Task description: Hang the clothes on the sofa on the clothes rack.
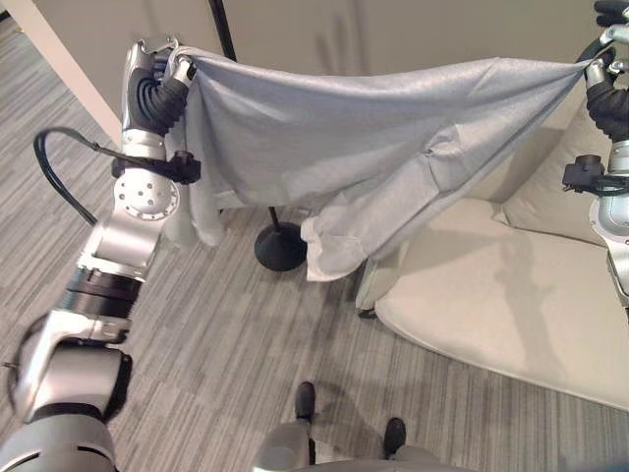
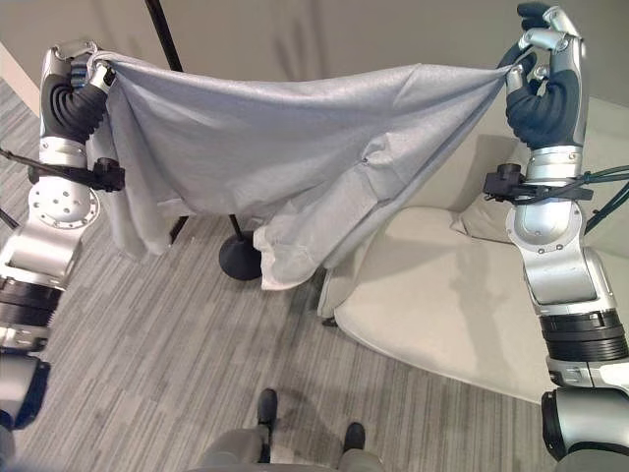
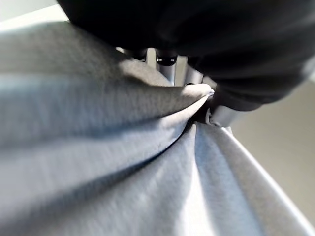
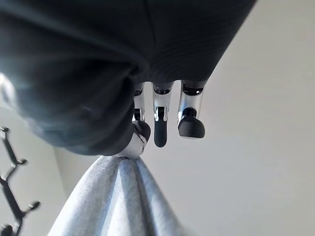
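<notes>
A grey shirt (image 2: 295,147) hangs spread out in the air between my two raised hands, its sleeve and hem drooping in the middle. My left hand (image 2: 84,69) pinches one top corner at the upper left, and the left wrist view has the cloth (image 3: 123,162) bunched at its fingers. My right hand (image 2: 541,64) pinches the other corner at the upper right; the cloth (image 4: 118,196) gathers to a point under its thumb. The clothes rack's black pole (image 2: 167,39) rises behind the shirt, with its round base (image 2: 239,258) on the floor and its hooks (image 4: 12,187) in the right wrist view.
A cream sofa (image 2: 452,305) stands at the right, under and beyond the shirt's right half. Grey striped carpet (image 2: 147,364) covers the floor in front. A pale wall (image 1: 413,29) runs behind the rack.
</notes>
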Motion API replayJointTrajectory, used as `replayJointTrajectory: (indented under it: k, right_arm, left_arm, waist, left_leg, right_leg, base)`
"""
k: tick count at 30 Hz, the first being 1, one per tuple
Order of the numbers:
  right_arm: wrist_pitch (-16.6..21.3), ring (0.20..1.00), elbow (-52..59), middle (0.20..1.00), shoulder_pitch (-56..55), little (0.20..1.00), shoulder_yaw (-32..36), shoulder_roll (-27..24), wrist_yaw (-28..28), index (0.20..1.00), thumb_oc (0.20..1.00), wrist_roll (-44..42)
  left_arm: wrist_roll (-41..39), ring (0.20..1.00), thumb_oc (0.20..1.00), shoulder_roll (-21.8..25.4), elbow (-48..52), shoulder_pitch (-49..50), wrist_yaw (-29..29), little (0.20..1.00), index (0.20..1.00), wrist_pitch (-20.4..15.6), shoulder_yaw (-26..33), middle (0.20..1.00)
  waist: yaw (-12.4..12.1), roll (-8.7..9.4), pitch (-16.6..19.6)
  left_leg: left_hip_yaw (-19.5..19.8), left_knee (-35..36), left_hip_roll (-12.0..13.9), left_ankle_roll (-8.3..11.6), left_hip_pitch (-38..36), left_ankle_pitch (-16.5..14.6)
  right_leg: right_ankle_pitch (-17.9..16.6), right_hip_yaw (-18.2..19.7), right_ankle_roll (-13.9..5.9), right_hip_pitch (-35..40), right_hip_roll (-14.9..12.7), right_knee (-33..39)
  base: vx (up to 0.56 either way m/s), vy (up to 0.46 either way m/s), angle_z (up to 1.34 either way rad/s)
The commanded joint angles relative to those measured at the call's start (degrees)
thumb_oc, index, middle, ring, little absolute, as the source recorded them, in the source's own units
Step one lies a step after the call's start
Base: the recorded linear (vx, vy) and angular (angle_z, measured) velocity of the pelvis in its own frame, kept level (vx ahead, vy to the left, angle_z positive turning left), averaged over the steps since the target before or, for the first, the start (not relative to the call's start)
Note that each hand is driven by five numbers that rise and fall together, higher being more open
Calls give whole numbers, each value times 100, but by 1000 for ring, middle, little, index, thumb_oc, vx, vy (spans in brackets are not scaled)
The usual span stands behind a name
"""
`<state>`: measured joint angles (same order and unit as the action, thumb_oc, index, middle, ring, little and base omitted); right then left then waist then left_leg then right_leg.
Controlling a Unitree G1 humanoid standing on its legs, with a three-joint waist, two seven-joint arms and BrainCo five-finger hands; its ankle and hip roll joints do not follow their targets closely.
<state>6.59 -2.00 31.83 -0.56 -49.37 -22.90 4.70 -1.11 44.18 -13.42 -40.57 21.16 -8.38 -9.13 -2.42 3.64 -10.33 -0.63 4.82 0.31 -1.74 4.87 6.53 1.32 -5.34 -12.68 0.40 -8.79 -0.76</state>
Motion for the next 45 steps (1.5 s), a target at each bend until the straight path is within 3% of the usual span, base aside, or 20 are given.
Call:
replayJointTrajectory:
  k: [1,6,7,10,12,13,14,17,19,20,22,24,25,27,31,32,34,35,38,45]
  right_arm:
    - [85,200,-4,200,152,200,302,-314,-165,200,200,76]
    - [109,200,10,200,44,200,314,-196,-90,200,200,51]
    - [102,200,23,200,28,200,318,-195,-64,200,200,19]
    - [91,200,42,200,49,200,287,-252,-31,200,200,-7]
    - [124,200,70,200,61,200,281,-337,-37,200,200,-104]
    - [126,200,68,200,59,200,287,-336,-38,200,200,-107]
    - [132,200,39,200,34,200,353,-442,-87,200,200,-136]
    - [126,200,-11,200,-91,200,394,-512,-274,200,200,-112]
    - [117,200,66,200,-123,200,354,-479,-208,200,200,-76]
    - [90,200,120,200,-241,200,479,-414,-116,200,200,-26]
    - [90,200,168,200,-185,200,448,-250,-101,200,200,1]
    - [80,200,167,200,-107,200,405,-153,-120,200,200,10]
    - [98,200,123,200,91,200,244,-4,-185,200,200,27]
    - [74,200,30,200,366,200,73,12,-196,200,200,33]
    - [89,200,-30,200,386,200,39,-30,-114,200,200,1]
    - [92,200,-33,200,391,200,37,-30,-114,200,200,0]
    - [115,200,-96,200,367,200,2,-10,-69,200,200,-13]
    - [93,200,-148,200,320,200,10,-31,-88,200,200,5]
    - [90,200,-145,200,312,200,53,-10,-103,200,200,-27]
    - [51,200,-121,200,64,200,129,-11,-35,200,200,28]
  left_arm:
    - [79,200,200,50,113,-206,-1,200,200,-92,218,200]
    - [12,200,200,-108,220,150,-61,200,200,-121,420,200]
    - [23,200,200,-137,246,189,-84,200,200,-107,428,200]
    - [36,200,200,-154,303,294,-82,200,200,-111,507,200]
    - [-59,200,200,-49,269,198,-74,200,200,-189,422,200]
    - [-66,200,200,-43,255,181,-72,200,200,-193,408,200]
    - [-140,200,200,59,180,25,-23,200,200,-209,306,200]
    - [-307,200,200,153,-12,-181,106,200,200,-277,50,200]
    - [-369,200,200,222,4,-190,114,200,200,-303,48,200]
    - [-264,200,200,164,58,-147,78,200,200,-278,107,200]
    - [-248,200,200,233,51,-120,76,200,200,-285,102,200]
    - [-228,200,200,313,63,-102,81,200,200,-282,125,200]
    - [-233,200,200,459,89,-52,127,200,200,-283,180,200]
    - [-121,200,200,634,162,-70,157,200,200,-240,274,200]
    - [-2,200,200,600,260,55,82,200,200,-177,420,200]
    - [0,200,200,601,267,59,80,200,200,-174,427,200]
    - [49,200,200,529,311,139,35,200,200,-124,505,200]
    - [56,200,200,414,320,174,31,200,200,-102,557,200]
    - [21,200,200,160,322,100,25,200,200,-112,554,200]
    - [-44,200,200,-84,341,296,-43,200,200,-91,560,200]
  waist:
    - [43,77,526]
    - [59,41,539]
    - [69,62,457]
    - [87,95,327]
    - [91,136,305]
    - [92,143,321]
    - [113,125,361]
    - [118,75,397]
    - [68,-14,440]
    - [104,-126,565]
    - [159,-135,566]
    - [147,-81,548]
    - [28,-42,498]
    - [-104,-86,470]
    - [-125,0,539]
    - [-129,1,531]
    - [-160,101,541]
    - [-109,161,488]
    - [-85,124,424]
    - [50,-16,578]
  left_leg:
    - [-156,18,-257,558,-267,-506]
    - [-80,-50,-369,481,-414,-599]
    - [5,-556,-412,438,-356,-869]
    - [-17,-1132,-344,524,-47,-1013]
    - [123,-1150,126,584,362,-849]
    - [127,-1121,128,593,364,-839]
    - [210,-772,632,730,495,-413]
    - [321,-259,1305,1082,975,144]
    - [572,-289,1304,1144,839,157]
    - [717,-484,1166,1257,771,-94]
    - [580,-791,923,1155,763,-389]
    - [443,-870,841,1093,777,-467]
    - [167,-886,767,1000,761,-594]
    - [-179,-771,747,879,756,-577]
    - [-445,-329,275,652,544,-506]
    - [-453,-316,272,646,543,-474]
    - [-518,-192,63,557,404,-427]
    - [-530,-136,-120,481,228,-459]
    - [-473,-34,-264,424,-17,-460]
    - [-380,11,-321,368,-471,-631]
  right_leg:
    - [86,261,651,-116,952,-13]
    - [-138,302,625,69,947,355]
    - [-114,329,647,101,877,320]
    - [-108,326,649,164,746,357]
    - [-22,381,515,145,455,396]
    - [-16,377,515,130,457,395]
    - [100,362,437,113,284,402]
    - [363,476,241,410,-102,462]
    - [297,599,173,483,-176,492]
    - [174,584,-1,613,-515,502]
    - [-189,580,-83,477,-885,416]
    - [-438,656,-81,295,-988,399]
    - [-994,499,-87,6,-1145,376]
    - [-1001,53,70,-187,-1026,302]
    - [-239,-111,230,-119,-114,155]
    - [-255,-103,231,-129,-116,153]
    - [-47,-31,336,-133,423,155]
    - [7,250,466,-251,832,179]
    - [-28,418,629,-78,965,355]
    - [-142,269,622,162,1006,576]
  base:
    - [84,124,21]
    - [67,51,25]
    - [88,88,5]
    - [36,107,6]
    - [85,235,9]
    - [166,250,9]
    - [192,292,14]
    - [341,423,18]
    - [377,473,-8]
    - [509,698,-55]
    - [343,589,-77]
    - [69,318,-40]
    - [-29,309,-42]
    - [-36,399,-101]
    - [49,324,-60]
    - [37,174,-17]
    - [93,196,-31]
    - [111,180,-28]
    - [46,131,0]
    - [92,8,10]
